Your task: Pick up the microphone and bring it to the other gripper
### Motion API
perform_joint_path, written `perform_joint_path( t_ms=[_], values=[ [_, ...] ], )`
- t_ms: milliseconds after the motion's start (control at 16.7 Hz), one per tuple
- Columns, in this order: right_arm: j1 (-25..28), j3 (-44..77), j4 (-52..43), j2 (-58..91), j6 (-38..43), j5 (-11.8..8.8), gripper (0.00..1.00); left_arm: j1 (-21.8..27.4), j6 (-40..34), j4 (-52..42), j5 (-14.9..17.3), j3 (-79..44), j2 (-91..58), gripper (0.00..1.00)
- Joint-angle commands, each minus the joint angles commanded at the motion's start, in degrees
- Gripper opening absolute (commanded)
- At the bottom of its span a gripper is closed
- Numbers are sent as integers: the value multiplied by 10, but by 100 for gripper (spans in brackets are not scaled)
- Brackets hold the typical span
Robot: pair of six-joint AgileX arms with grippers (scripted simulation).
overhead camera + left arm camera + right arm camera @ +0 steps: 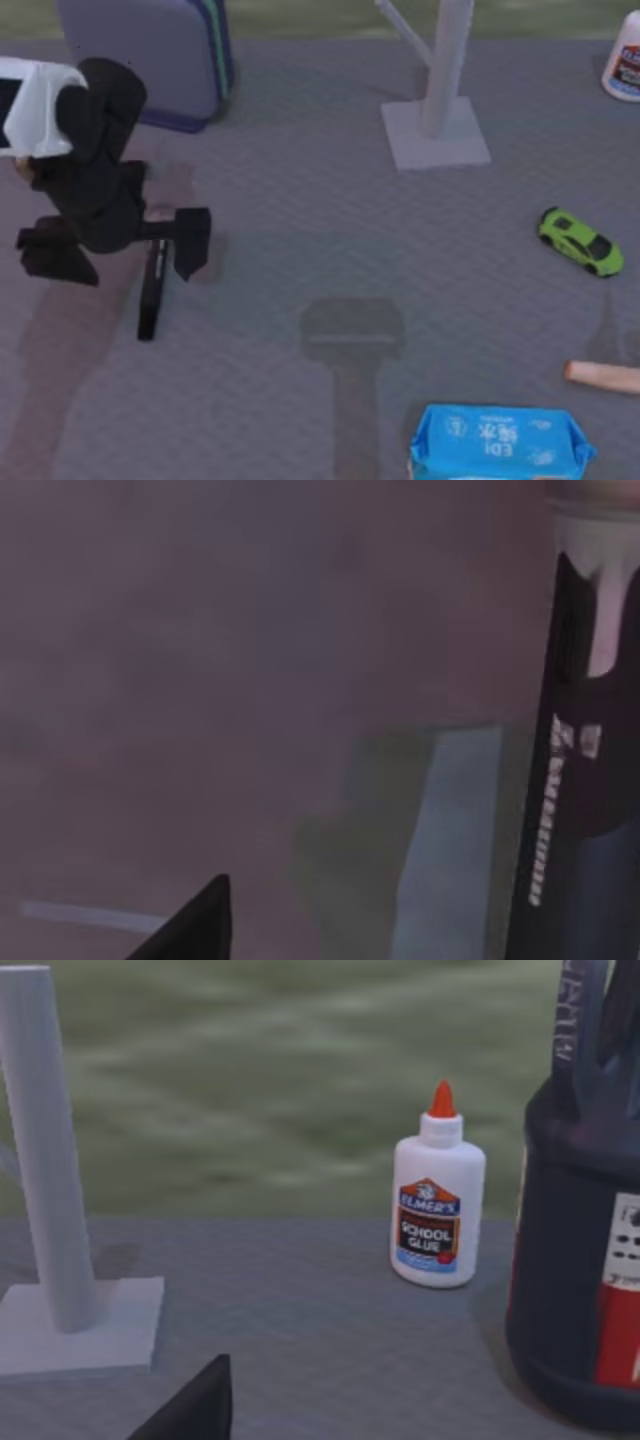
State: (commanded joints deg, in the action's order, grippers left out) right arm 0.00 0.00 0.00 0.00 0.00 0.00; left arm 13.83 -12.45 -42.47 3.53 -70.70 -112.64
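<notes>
Right up close in the left wrist view is the microphone (565, 810). It is a thin black stick with white letters on it, and its pale head end is at the upper right of the frame. One dark finger (195, 925) of the left gripper pokes in at the bottom.

From above, the left arm is at the left side of the frame. The left gripper (120, 262) hangs low over the table (350, 250) with its two black fingers spread wide apart. It is not pinching anything. The microphone (152, 290) lies flat on the table at the middle left of the frame. Its top end is under the gripper, between the fingers and close to the one on the right. Its other end sticks out toward the bottom of the frame.

The right arm does not show in the top view. Only a dark tip of the right gripper (195, 1405) shows, so I cannot tell if it is spread or closed.

A green toy car (580, 241) sits at the middle right. A tan stick (605, 376) lies below it. A blue pack (500, 445) is at the bottom edge. A white stand (437, 110) is at the top middle, and a glue bottle (625, 60) is in the upper right corner.
</notes>
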Motion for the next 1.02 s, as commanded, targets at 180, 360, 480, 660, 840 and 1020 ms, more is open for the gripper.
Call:
perform_joint_path(
  t_ms=[180,360,480,660,840,1020],
  values=[
    [0,0,0,0,0,0,100,4,-3,66,0,28,-38,100],
    [0,0,0,0,0,0,100,5,-4,81,0,36,-49,100],
    [0,0,0,0,0,0,100,5,-4,81,0,36,-49,100],
    [0,0,0,0,0,0,100,5,-4,81,0,36,-49,77],
    [0,0,0,0,0,0,100,5,-4,81,0,36,-49,55],
    [0,0,0,0,0,0,100,5,-4,81,0,36,-49,32]
  ],
)
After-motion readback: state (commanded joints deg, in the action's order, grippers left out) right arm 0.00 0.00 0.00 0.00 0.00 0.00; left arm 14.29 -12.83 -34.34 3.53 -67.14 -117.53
